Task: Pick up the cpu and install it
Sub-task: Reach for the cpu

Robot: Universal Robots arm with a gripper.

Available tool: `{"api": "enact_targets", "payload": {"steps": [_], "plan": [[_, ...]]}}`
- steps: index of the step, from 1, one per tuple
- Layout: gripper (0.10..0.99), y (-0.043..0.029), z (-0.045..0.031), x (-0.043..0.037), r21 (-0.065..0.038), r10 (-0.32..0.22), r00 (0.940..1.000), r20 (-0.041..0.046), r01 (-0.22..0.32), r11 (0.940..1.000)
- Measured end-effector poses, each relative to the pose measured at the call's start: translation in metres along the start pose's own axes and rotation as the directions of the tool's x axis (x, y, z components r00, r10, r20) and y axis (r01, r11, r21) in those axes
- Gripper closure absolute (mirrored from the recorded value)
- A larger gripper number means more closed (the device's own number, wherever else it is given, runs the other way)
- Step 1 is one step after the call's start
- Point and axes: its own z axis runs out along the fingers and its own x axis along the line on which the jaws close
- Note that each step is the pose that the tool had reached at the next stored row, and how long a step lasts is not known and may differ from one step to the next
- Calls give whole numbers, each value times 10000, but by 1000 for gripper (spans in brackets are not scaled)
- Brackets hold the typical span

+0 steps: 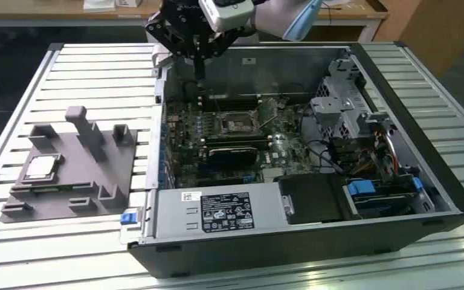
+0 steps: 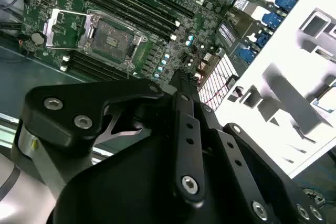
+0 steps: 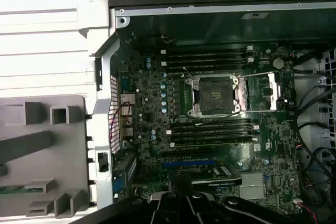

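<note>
Pressed together, the black angular tool (image 1: 200, 71) hung at twelve o'clock of the open metal case (image 1: 296, 251), the flat shiny square cpu (image 1: 41, 167) lying at its nine o'clock.

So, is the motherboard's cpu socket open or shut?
Open: in the first wrist view its metal frame is flipped aside and the socket sits empty.

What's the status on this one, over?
Gripper high over the open case. Cpu on grey fixture, outside the case, not picked up. Socket frame open; nothing seen blocking it.
</note>
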Motion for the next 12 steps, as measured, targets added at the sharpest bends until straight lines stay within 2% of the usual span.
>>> {"api": "enact_targets", "payload": {"steps": [12], "plan": [[980,-3,-1,45,-1,0,10000,0,0,10000]]}}
